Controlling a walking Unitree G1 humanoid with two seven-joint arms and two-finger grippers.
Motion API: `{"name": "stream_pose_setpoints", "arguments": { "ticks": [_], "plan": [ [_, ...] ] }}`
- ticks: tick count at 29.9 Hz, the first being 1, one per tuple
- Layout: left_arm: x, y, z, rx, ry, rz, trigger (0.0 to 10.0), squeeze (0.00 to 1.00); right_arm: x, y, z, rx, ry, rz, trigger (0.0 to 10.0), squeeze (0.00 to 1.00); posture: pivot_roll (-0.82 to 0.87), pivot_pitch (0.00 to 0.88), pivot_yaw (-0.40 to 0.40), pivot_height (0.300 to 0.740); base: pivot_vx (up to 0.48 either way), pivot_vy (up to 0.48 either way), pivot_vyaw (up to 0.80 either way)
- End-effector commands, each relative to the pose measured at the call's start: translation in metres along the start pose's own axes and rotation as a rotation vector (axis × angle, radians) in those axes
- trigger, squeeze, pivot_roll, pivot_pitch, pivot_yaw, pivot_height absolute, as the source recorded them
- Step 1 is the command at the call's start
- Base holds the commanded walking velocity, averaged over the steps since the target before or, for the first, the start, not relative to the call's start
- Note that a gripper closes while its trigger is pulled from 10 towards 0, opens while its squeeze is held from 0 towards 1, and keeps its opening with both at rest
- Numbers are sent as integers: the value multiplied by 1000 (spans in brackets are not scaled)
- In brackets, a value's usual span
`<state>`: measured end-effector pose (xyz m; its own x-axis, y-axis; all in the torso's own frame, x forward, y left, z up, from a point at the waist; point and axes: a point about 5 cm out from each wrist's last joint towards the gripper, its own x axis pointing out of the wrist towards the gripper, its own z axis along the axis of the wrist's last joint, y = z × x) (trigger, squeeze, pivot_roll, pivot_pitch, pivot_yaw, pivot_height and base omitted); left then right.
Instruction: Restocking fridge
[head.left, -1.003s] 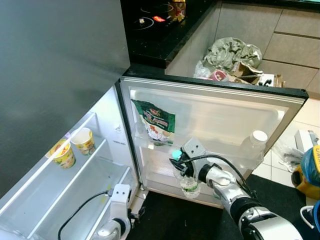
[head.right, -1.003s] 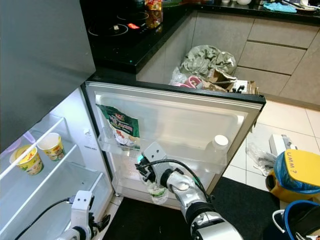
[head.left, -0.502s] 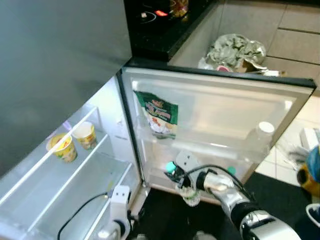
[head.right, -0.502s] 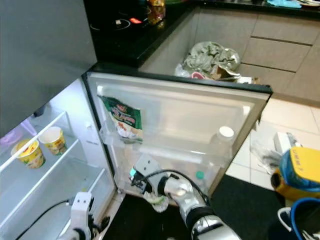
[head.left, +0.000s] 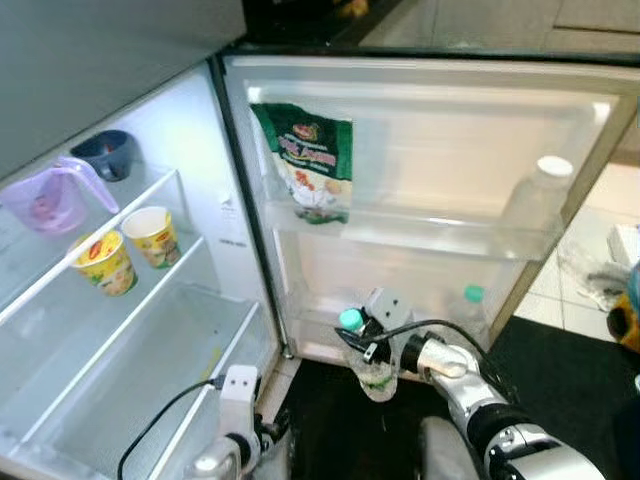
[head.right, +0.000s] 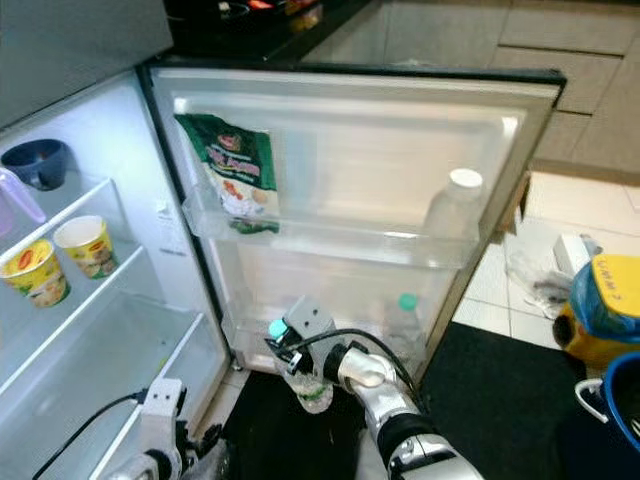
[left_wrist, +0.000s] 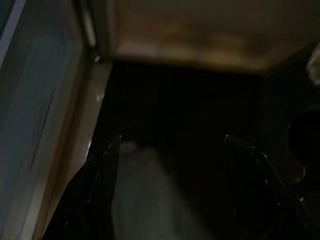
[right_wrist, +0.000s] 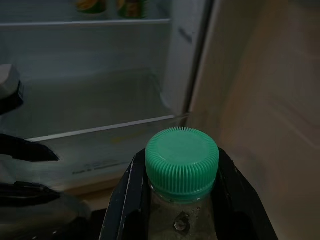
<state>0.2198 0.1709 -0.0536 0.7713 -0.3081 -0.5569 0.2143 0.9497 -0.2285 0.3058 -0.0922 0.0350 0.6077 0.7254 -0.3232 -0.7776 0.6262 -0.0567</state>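
The right gripper (head.left: 368, 352) is clenched on a clear water bottle (head.left: 375, 375), its two black fingers (right_wrist: 127, 200) pressed against the neck on either side just under the green cap (right_wrist: 182, 162). It holds the bottle upright and low, right at the front edge of the fridge door's (head.left: 420, 150) bottom shelf — a second ago the same bottle was already at about the same spot, so the arm has barely moved it. The left gripper (left_wrist: 170, 190) hangs idle near the floor by the fridge's lower edge, its fingers spread apart.

The whole view has tipped and closed in since then: the counter and the heap of rubbish behind the door have slid out of the top, and more of the fridge interior now shows.

Just beyond the held bottle, a second green-capped bottle (head.left: 468, 310) stands in the bottom door shelf, toward the hinge-free side. Above it, in the upper door shelf, stand a white-capped bottle (head.left: 535, 200) and a green snack bag (head.left: 303, 160), well apart. Inside the fridge, two yellow noodle cups (head.left: 125, 255) sit side by side on a glass shelf, and higher up a lilac jug (head.left: 50, 198) and a dark blue cup (head.left: 105, 155).
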Motion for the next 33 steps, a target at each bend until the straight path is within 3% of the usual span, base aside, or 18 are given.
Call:
{"name": "stream_pose_setpoints", "arguments": {
  "ticks": [1,3,9,18,25,33],
  "plan": [
    [1,5,12,12,-52,-3,10000,0,3,-7,19,-23,-71,-12,10000,0,-52,0,13,590,0,0,0],
    [7,4,35,49,-137,-54,10000,0,3,-13,31,-15,-118,7,10000,0,-51,0,11,575,0,0,0],
    [8,4,44,78,-161,-75,10000,0,4,-12,40,-2,-168,47,10000,0,-51,0,13,555,0,0,0],
    [6,4,39,85,-152,-93,10000,0,10,8,56,-90,-227,164,10000,0,-52,0,12,515,0,0,0],
    [5,4,36,80,-149,-96,10000,0,9,9,64,-106,-254,185,10000,0,-52,0,12,500,0,0,0],
    [4,3,33,81,-141,-98,10000,0,3,7,86,-185,-298,191,10000,0,-55,0,7,475,0,0,0]
  ]
}}
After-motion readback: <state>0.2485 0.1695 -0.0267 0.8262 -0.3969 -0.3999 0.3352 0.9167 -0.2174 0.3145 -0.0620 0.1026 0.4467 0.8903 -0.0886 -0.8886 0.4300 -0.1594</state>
